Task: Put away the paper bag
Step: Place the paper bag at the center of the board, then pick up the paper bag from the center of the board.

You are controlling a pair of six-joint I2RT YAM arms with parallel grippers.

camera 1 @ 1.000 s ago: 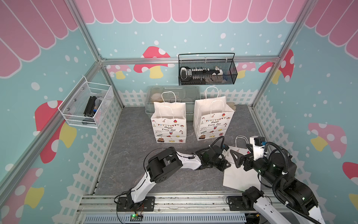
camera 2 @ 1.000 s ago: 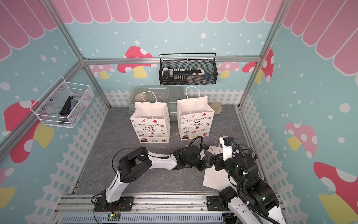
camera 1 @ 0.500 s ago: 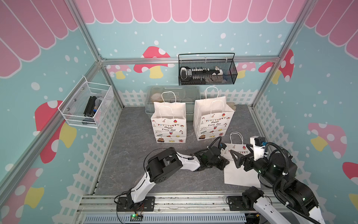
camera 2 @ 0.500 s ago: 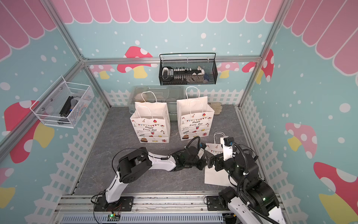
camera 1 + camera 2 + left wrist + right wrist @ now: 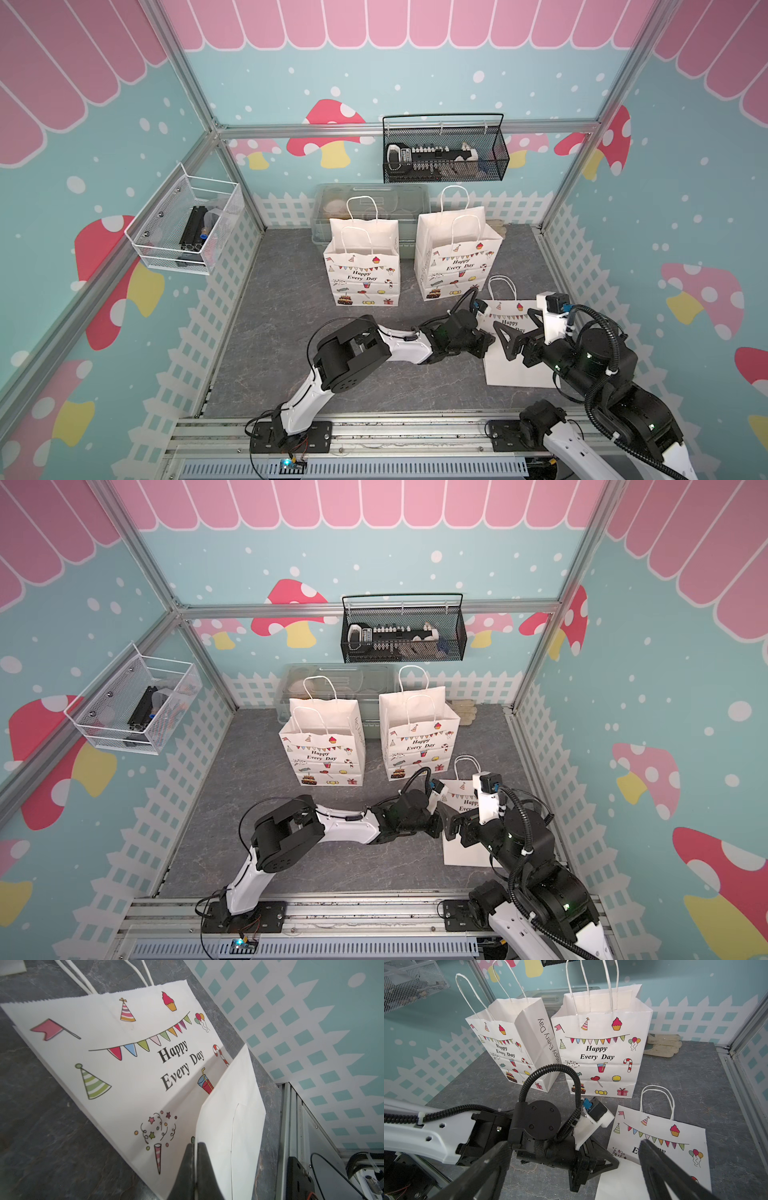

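Down flat on the grey floor [image 5: 282, 332], near the right wall and just in front of two standing bags [image 5: 361, 274]: the paper bag [image 5: 513, 374]. Looks thin, light and bendy. Easy to lift, then, but also easy to crumple or rip. Likely to flop and sag if picked up by one corner. Probably a bit slippery on the smooth printed side. Better to pinch a folded, doubled edge, or to hook the string handles [image 5: 656, 1087] at the far end. Pinched tight on the bag's turned-up bottom flap [image 5: 230, 1105]: the left gripper [image 5: 195, 1147], with a thin line of white paper squeezed between its tips. Spread wide and holding nothing: the right gripper [image 5: 573, 1141], up over the bag. Not touching the paper. Hard to see the middle of the bag in both top views, with both grippers in the way. Cut off at the picture edge in the right wrist view: the bag's bottom end. No view into the standing bags, and only a blurry look at the clear bin [image 5: 370, 195] behind them. No clear sign yet of the put-away spot.
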